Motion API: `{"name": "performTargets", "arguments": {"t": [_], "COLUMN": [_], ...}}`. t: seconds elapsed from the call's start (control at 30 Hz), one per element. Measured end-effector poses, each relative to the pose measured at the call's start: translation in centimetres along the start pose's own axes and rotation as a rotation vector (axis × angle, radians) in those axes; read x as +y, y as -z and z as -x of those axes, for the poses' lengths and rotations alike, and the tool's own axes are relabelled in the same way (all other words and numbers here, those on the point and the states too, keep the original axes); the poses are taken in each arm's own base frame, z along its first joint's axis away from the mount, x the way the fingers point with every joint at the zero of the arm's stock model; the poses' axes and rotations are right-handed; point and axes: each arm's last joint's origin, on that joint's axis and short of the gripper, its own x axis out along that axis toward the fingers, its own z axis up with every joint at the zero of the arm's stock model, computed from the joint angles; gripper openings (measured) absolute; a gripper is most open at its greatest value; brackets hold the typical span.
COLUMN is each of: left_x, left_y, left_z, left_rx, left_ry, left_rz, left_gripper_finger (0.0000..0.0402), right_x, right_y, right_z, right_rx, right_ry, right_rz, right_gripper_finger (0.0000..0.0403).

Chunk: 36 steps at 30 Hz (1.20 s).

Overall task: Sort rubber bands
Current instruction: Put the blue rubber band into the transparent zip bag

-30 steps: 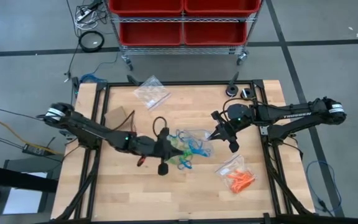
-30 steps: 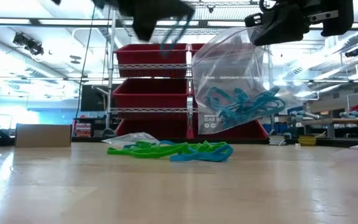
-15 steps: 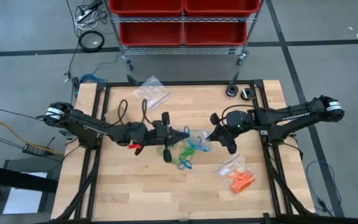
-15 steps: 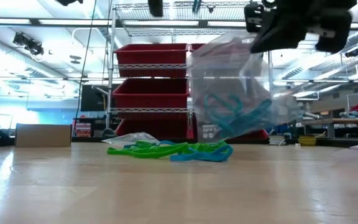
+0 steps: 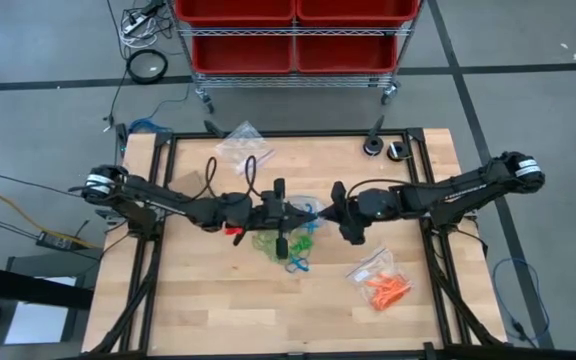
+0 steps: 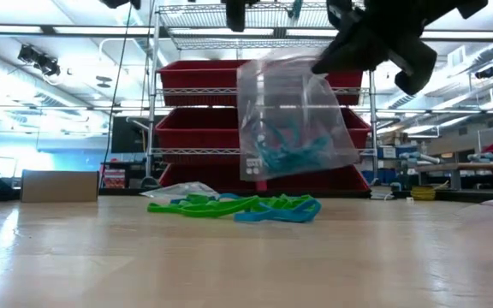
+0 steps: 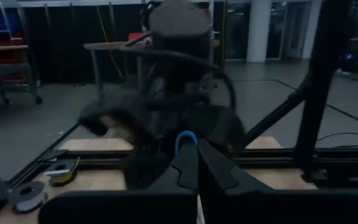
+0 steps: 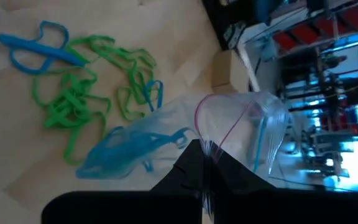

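- Clear plastic bags, three: one held in the air over the counter's middle point(image 6: 294, 115), holding blue rubber bands point(image 6: 291, 156); one flat on the counter at the far side point(image 5: 244, 148), its contents not discernible; one at the near right point(image 5: 376, 277) with orange rubber bands point(image 5: 386, 289) in it.
- Loose rubber bands on the counter point(image 5: 198, 300): a tangled heap, mostly green point(image 8: 73, 106) with a few blue ones point(image 8: 36, 50) among them; individual count cannot be told.
- Cardboard box point(image 6: 60, 186), one, at the far left of the counter.
- Red bins point(image 5: 293, 30) on a wire rack beyond the counter's far edge, several; exact count not clear.
- Right end effector point(image 8: 204, 163): fingers shut, pinching the upper edge of the hanging bag by its mouth; the bag dangles below it, clear of the counter.
- Left end effector point(image 7: 196, 163): fingers closed together, a single blue rubber band point(image 7: 186, 138) caught between the tips as a small loop standing above them.
- Position: the two end effectors are close together over the counter's middle, left one higher and from the left, right one from the right, with the bag below them.
- The loose heap lies on the counter directly beneath and slightly nearer than the end effectors, touching neither.
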Motion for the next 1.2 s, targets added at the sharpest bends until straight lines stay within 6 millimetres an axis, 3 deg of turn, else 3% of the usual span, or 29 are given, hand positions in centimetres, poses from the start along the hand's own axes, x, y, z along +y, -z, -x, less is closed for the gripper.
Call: {"name": "performTargets", "arguments": {"t": [0.23,0.87,1.0,1.2], "left_x": [0.5,0.1,-0.2,-0.3], "left_y": [1.0,2.4,2.5,3.1], "left_z": [-0.6,-0.4,-0.2,0.0], "left_rx": [0.08,0.213,0.226,0.276], "left_ry": [-0.098,-0.121,-0.152,-0.183], "left_rz": [-0.038,-0.017,-0.031,0.014], "left_gripper_finger": [0.0003,0.0009,0.0037,0.0113], "right_x": [0.4,0.1,0.2,0.5], "right_y": [-0.9,-1.1,-1.3,-1.8], "right_z": [0.3,0.3,0.4,0.6], "right_rx": [-0.015,-0.014,-0.019,-0.004], "right_ry": [0.011,0.056,0.058,0.073], "right_rz": [0.037,0.037,0.039,0.049], "right_gripper_finger": [0.0,0.0,0.0,0.0]}}
